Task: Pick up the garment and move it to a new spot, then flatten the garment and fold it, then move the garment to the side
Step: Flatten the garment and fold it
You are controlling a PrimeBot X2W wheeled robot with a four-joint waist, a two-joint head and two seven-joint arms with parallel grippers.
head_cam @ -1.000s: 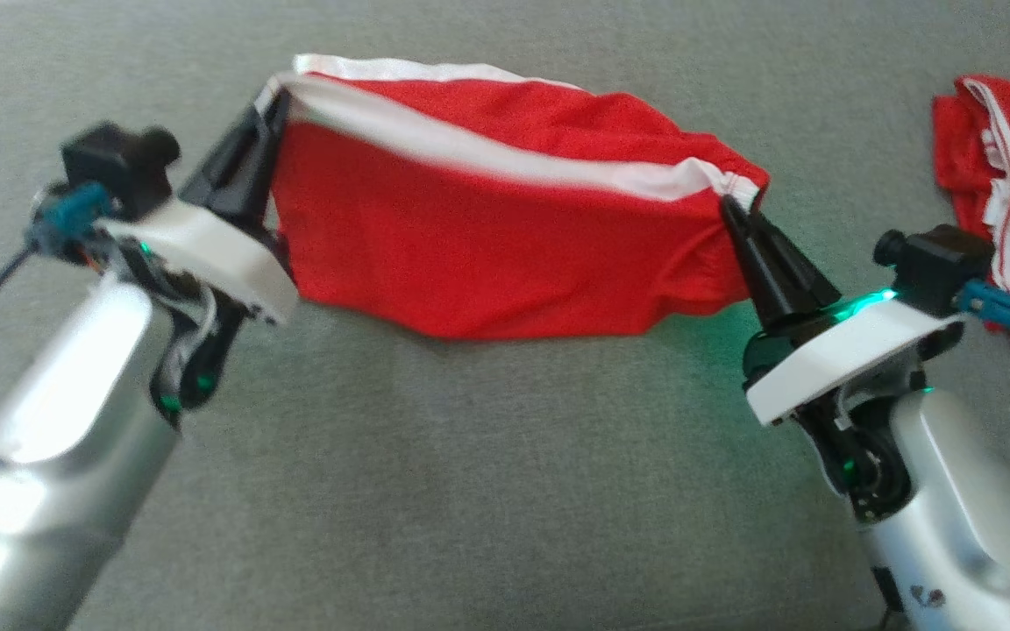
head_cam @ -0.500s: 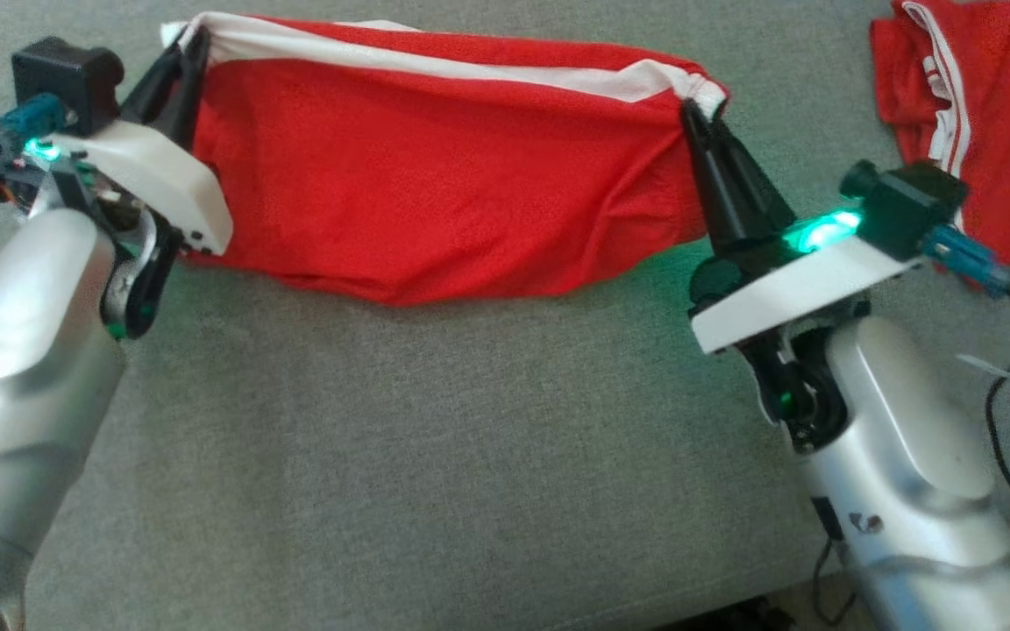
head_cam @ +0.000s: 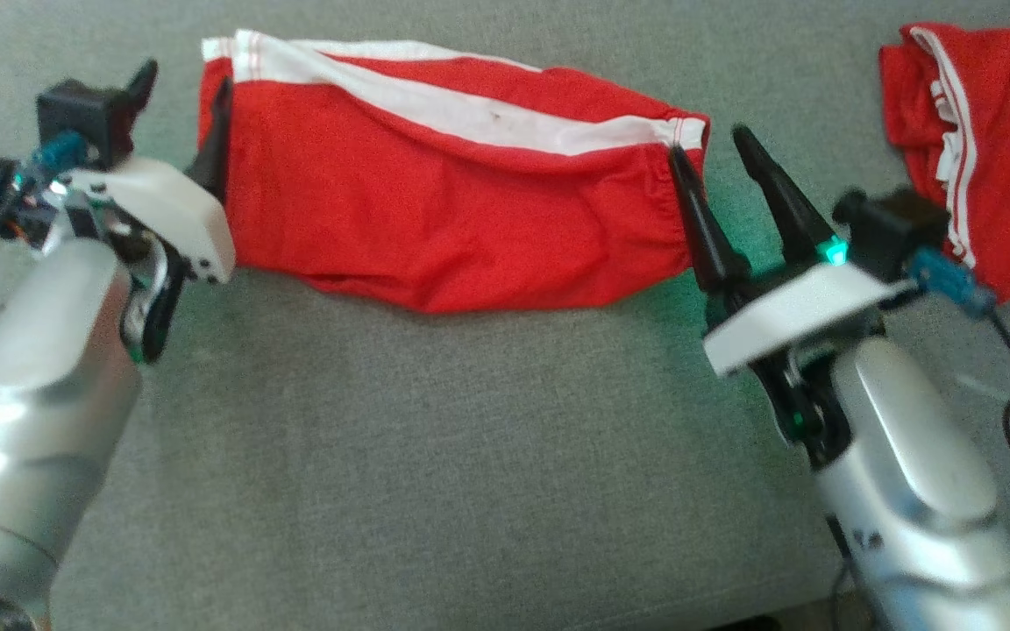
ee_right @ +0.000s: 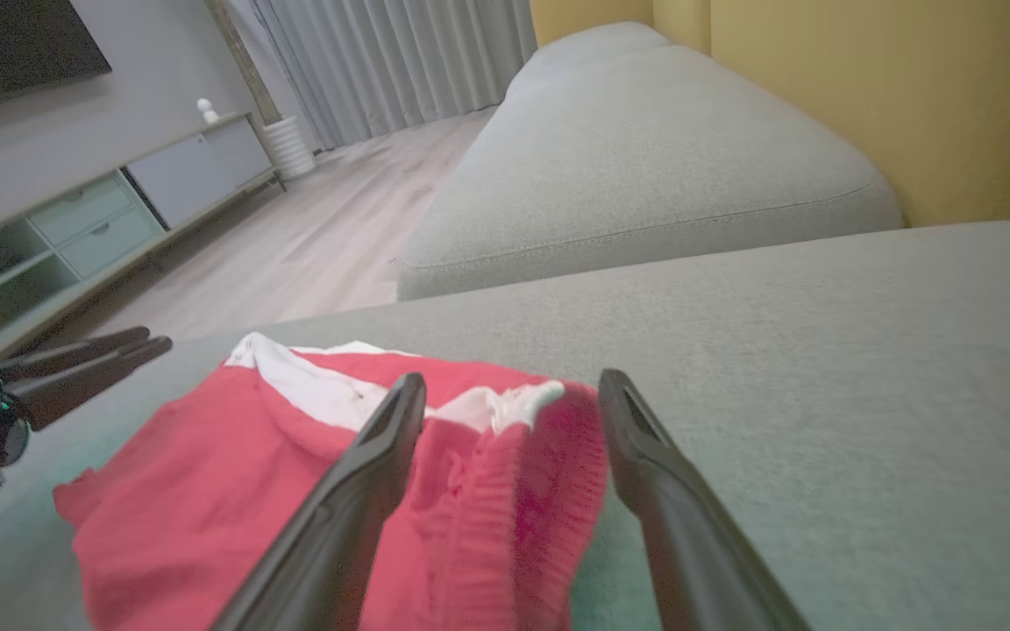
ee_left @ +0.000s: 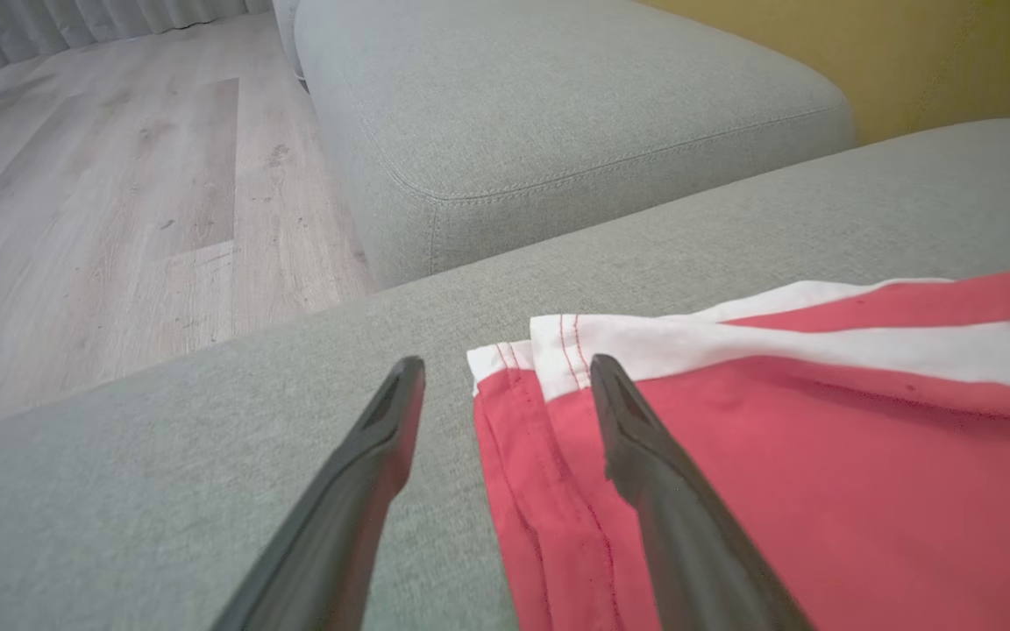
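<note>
The garment [head_cam: 435, 219] is a red piece with a white stripe along its far edge, lying spread out on the grey sofa cushion [head_cam: 435, 456]. My left gripper [head_cam: 182, 92] stands open at its left end, and the white-hemmed corner [ee_left: 514, 359] lies between the fingers, ungripped. At the right end my right gripper [head_cam: 708, 145] is open too, straddling the gathered edge [ee_right: 514, 456] without holding it. In the right wrist view the left gripper [ee_right: 75, 359] shows at the far left beyond the garment [ee_right: 207, 456].
A second red garment with white trim [head_cam: 987, 131] lies bunched at the cushion's far right. Beyond the cushion stand another grey sofa section [ee_left: 558, 114], a wooden floor [ee_left: 119, 219], a yellow sofa backrest and a low cabinet [ee_right: 75, 219].
Both grippers have opened and let go of the garment's ends. The garment, held stretched above the cushion before, now lies on it. The head view has shifted as well.
</note>
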